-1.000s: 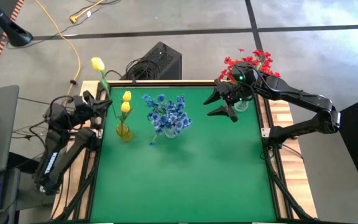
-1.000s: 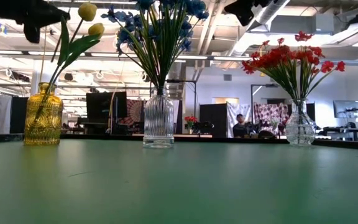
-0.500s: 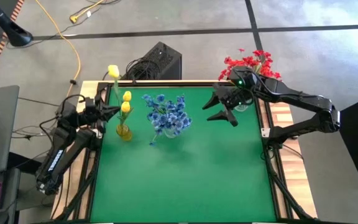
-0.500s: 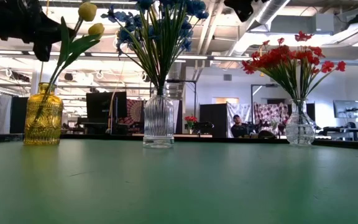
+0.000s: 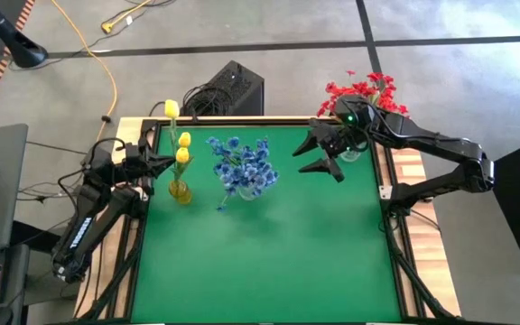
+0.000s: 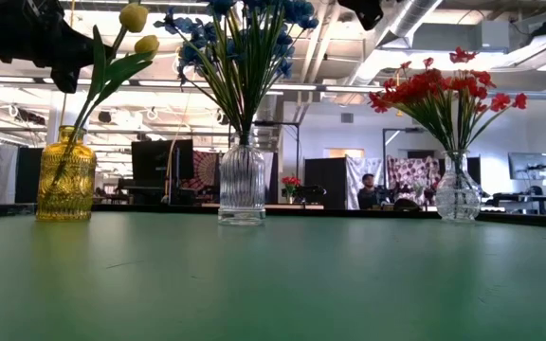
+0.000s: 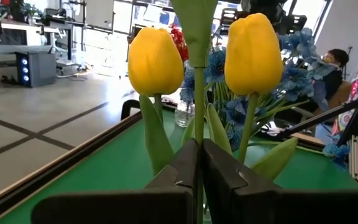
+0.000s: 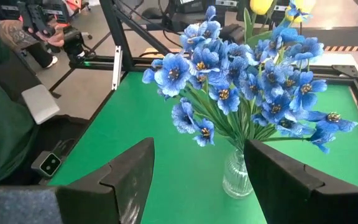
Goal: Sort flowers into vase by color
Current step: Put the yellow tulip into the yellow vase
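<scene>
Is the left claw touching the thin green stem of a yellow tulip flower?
Touching. In the left wrist view, the left claw is closed on the thin green stem, which rises from between its fingers.

A green table (image 5: pixel 269 244) with a wooden rim carries three vases along its far side. A yellow glass vase (image 6: pixel 64 178) stands at the left, a clear ribbed vase (image 6: pixel 242 183) just right of it, and a clear round vase (image 6: pixel 458 192) at the far right corner.
</scene>
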Motion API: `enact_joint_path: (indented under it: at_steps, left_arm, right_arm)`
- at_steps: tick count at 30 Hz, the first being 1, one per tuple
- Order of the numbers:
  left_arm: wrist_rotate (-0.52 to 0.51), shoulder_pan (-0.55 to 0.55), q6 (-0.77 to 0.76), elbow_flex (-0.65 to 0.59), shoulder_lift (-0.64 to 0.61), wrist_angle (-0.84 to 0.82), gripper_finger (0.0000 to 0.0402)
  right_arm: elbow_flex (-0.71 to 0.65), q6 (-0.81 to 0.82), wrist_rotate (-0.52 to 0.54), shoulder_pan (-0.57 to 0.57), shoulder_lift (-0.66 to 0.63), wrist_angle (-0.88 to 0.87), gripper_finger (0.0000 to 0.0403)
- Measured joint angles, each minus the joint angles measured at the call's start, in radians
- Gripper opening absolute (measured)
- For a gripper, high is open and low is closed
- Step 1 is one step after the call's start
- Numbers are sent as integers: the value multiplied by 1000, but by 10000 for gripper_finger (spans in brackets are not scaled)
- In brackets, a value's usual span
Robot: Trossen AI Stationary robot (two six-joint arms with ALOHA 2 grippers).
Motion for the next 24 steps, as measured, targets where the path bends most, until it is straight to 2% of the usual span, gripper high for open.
enact_joint_path:
  at_steps: [7,14,17,24]
  left_arm:
    - [1,0,-1,0,0,0,0]
    - [22,0,8,1,0,12,0]
    - [23,0,8,1,0,11,0]
    - [27,0,9,2,0,10,0]
  right_arm:
    - [0,85,11,1,1,54,276]
    - [10,186,52,17,81,343,276]
    - [69,211,49,20,159,414,276]
    - [319,175,48,28,392,423,276]
